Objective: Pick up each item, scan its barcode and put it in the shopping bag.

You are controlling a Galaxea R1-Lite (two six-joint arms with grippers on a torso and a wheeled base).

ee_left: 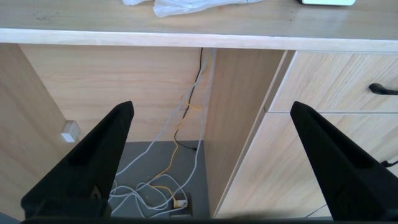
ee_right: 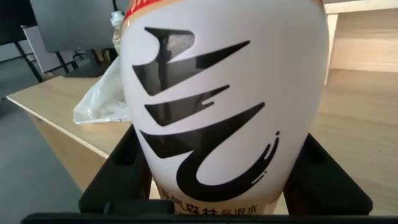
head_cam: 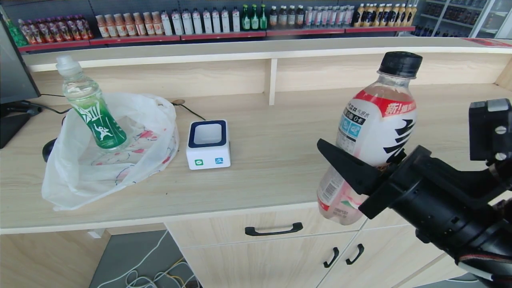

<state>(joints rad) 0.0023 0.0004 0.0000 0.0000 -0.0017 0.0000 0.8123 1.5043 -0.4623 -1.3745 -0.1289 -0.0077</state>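
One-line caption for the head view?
Right gripper holds a black-capped white-labelled plastic bottle aloft; a green-labelled clear bottle sits in the white plastic bag.

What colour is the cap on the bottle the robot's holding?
Black: the bottle cap shows best in the head view.

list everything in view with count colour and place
green-label bottle: 1, clear and green, tilted in shopping bag
shopping bag: 1, white, counter left
scanner: 1, white and dark blue, right of bag
white-label bottle: 1, black cap, in right gripper
shelf bottles: many, mixed, back wall
monitor: 1, black, far left
cables: several, white and yellow, under counter
left gripper: 1, black, open below counter edge
right gripper: 1, black, shut on white-label bottle
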